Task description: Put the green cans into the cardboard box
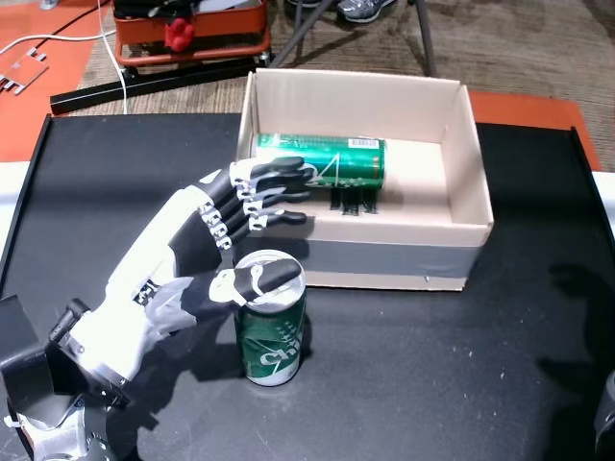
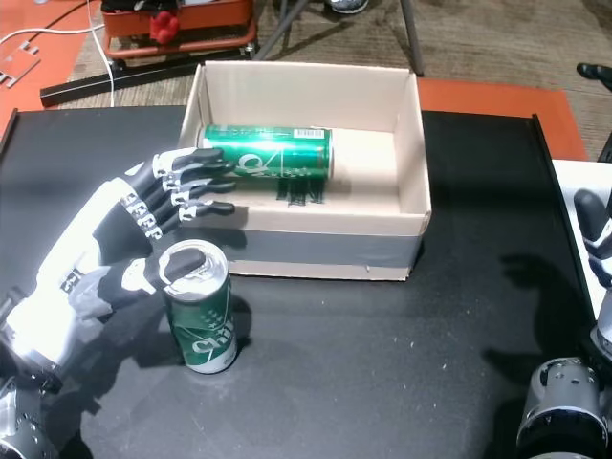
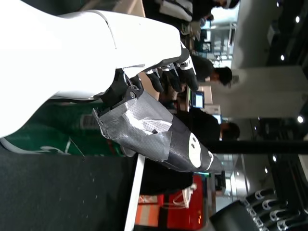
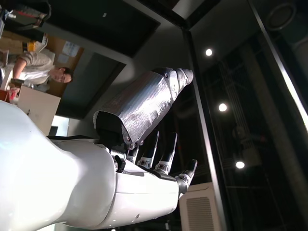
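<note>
The standing green can sits low in the middle of a head view, just below the cardboard box. It looks light, smooth and slippery, so I should hold its round side. My left hand is open, thumb above its top. Another can lies inside. My right hand is open, holding nothing.

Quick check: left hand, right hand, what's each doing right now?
Left hand: open, thumb over the standing green can, fingers spread, no grasp.
Right hand: open, fingers extended, holding nothing.
</note>
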